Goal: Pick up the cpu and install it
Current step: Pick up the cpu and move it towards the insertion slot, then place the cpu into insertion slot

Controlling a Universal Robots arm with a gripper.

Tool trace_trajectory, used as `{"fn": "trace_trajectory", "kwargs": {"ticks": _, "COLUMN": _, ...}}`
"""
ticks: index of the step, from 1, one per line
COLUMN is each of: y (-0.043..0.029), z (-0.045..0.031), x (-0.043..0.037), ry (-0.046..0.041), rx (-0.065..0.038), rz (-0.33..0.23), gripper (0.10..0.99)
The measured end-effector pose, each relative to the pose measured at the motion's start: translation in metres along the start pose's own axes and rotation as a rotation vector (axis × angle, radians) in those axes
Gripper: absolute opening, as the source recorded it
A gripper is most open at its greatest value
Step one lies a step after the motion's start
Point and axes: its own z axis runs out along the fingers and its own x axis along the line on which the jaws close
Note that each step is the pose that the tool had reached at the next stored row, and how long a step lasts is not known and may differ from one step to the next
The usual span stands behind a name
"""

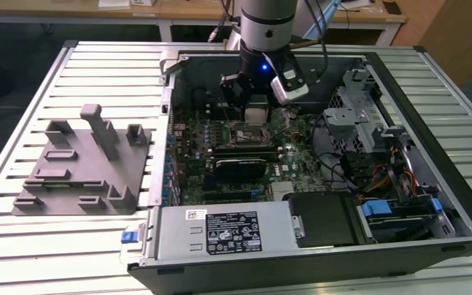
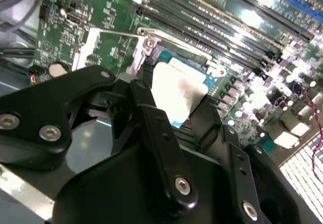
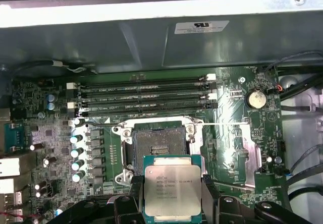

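Note:
The cpu [image 3: 172, 189] is a flat square chip with a pale metal top on a green board. My gripper [image 3: 172, 206] is shut on it, a black finger [image 3: 135, 196] pressing each side. It hangs just above the motherboard, close to the open socket [image 3: 159, 146], whose bare contact field shows. In the second wrist view the cpu [image 2: 176, 89] sits tilted between the fingers [image 2: 151, 118], with the socket's wire lever [image 2: 116, 31] behind it. In the exterior view the gripper [image 1: 257, 114] reaches down into the open computer case [image 1: 432, 203], over the socket [image 1: 244, 132].
Long black memory slots [image 3: 146, 95] run beside the socket. A grey plastic fixture [image 1: 84, 166] stands on the slatted table at the exterior view's left. The power supply [image 1: 219, 230], a drive cage [image 1: 363, 110] and cable bundles [image 1: 383, 178] crowd the case.

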Motion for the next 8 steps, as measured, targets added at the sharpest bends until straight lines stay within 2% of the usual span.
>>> {"fn": "trace_trajectory", "kwargs": {"ticks": 8, "y": 0.0000, "z": 0.0006, "x": 0.0000, "ry": 0.0000, "rx": 0.000, "rz": 0.000, "gripper": 0.541}}
